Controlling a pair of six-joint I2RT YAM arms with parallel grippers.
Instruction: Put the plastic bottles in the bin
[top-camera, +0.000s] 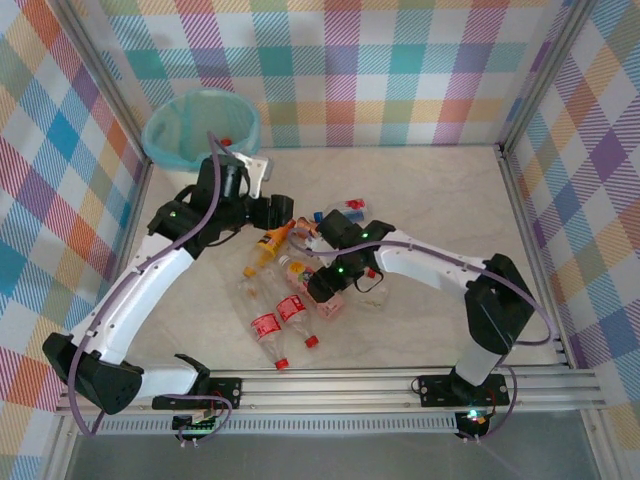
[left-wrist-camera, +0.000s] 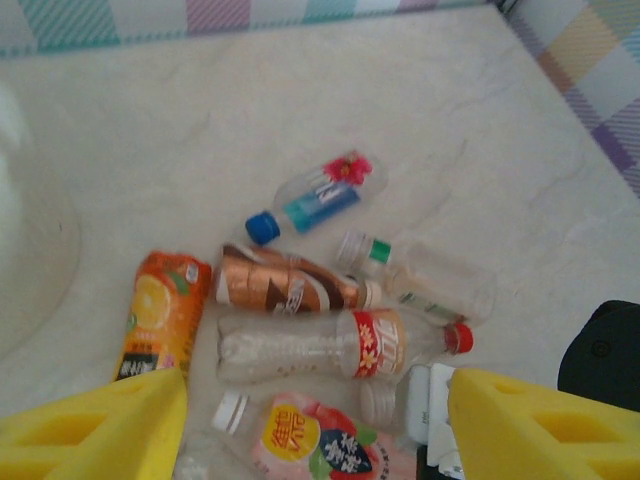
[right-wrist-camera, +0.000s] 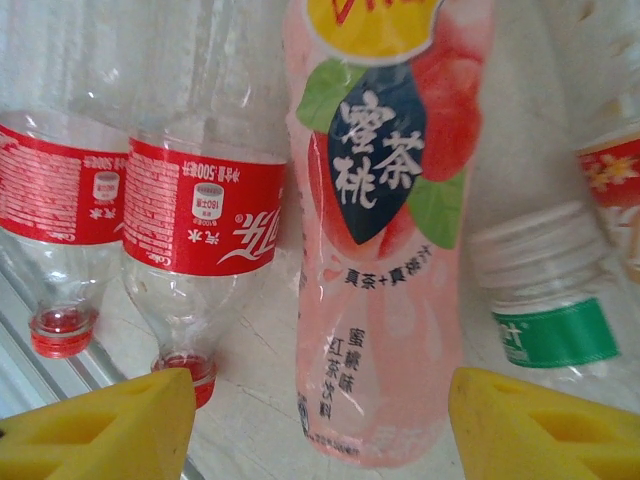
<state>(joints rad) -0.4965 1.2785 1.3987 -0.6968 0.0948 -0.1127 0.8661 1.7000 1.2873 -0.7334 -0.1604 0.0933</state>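
Note:
Several plastic bottles lie in a cluster mid-table. The bin stands in the far left corner. My right gripper is low over a pink peach-tea bottle. Its yellow fingers straddle the bottle's base: the right one is almost against it, the left one stands apart. Two red-labelled cola bottles lie to its left. My left gripper hangs open above the cluster, over a red-flower-labelled bottle and the pink one. Orange, brown and blue-capped bottles lie beyond.
A green-labelled clear bottle lies right of the pink one. The bin's pale wall curves at the left of the left wrist view. Metal rails run along the near edge. Plaid walls enclose the table; bare surface lies to the right.

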